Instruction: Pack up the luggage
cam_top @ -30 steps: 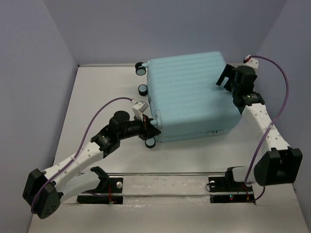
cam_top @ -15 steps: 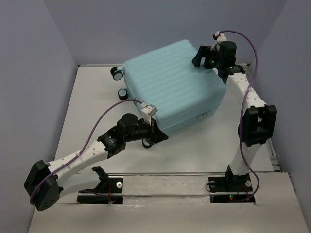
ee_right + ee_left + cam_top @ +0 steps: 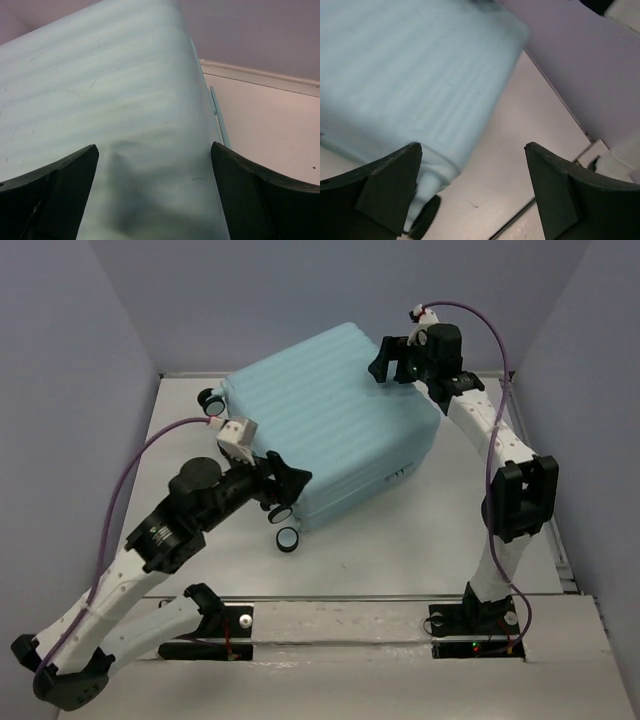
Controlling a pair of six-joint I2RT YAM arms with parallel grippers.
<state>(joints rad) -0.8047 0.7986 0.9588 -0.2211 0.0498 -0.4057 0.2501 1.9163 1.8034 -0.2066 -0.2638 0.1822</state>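
- Left gripper point(image 3: 283, 490): fingers spread wide with nothing between them. It sits just beside the near-left corner of the luggage point(image 3: 330, 415); whether it touches the shell cannot be told.
- Left wrist view: both dark fingers point(image 3: 390, 185) frame the pale aqua shell point(image 3: 405, 75), with bare table point(image 3: 515, 165) past its edge. One black caster wheel point(image 3: 424, 223) shows under the corner.
- Right gripper point(image 3: 388, 358): jaws wide apart at the far-right top corner of the luggage. No grip is visible.
- Right wrist view: the ribbed shell point(image 3: 115, 100) fills the space between the fingers point(image 3: 55, 185).
- The luggage lies on the far half of the table point(image 3: 420, 530), ribbed face up and turned at an angle, wheels point(image 3: 287, 538) toward the left arm.
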